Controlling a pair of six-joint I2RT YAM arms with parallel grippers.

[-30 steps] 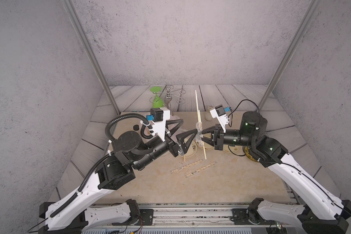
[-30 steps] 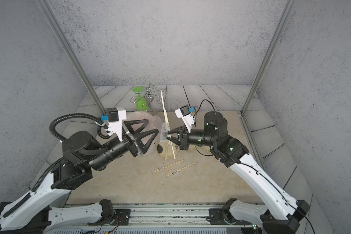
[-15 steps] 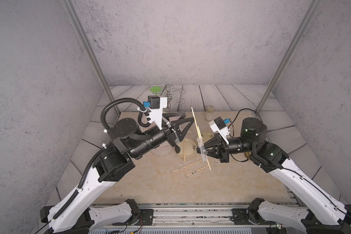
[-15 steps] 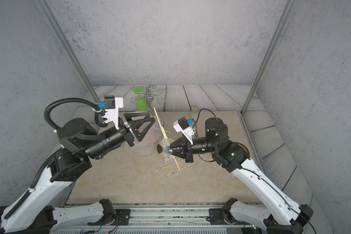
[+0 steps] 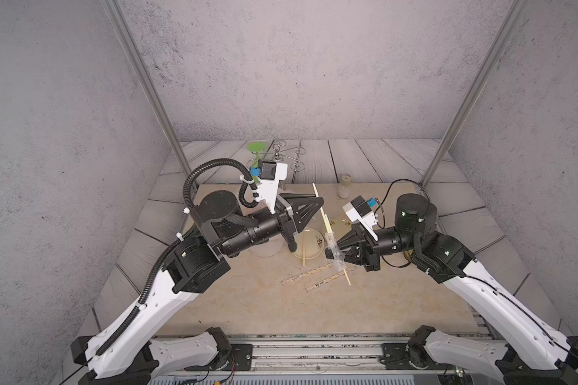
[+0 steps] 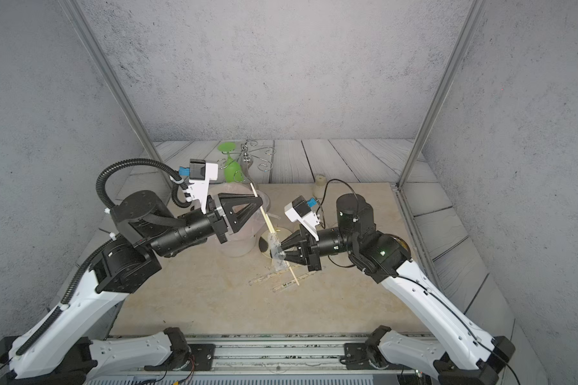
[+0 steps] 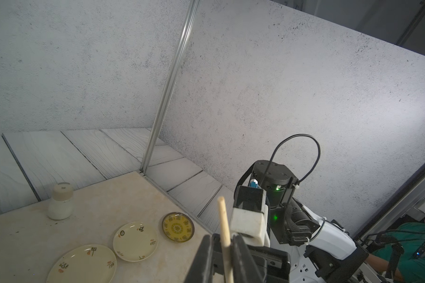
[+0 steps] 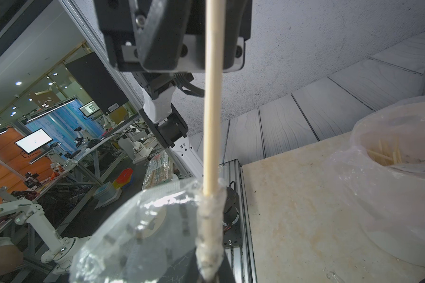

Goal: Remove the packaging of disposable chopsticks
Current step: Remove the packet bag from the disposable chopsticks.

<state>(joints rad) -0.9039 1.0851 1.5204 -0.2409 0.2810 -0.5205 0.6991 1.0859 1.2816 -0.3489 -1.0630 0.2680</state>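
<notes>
While the right pincer (image 5: 327, 256) is clamping together on the crumpled packaging (image 5: 334, 246) with the disposable chopsticks (image 5: 321, 213) inside it, the bare sticks are slanting up out of that pincer to the left pincer (image 7: 222, 237). There the fingers (image 7: 239, 252) are standing close on either side of the wood, though whether they are pressing on it cannot be told. Two more wrapped pairs (image 5: 306, 273) are lying on the counter (image 5: 247, 300) just below the right pincer.
</notes>
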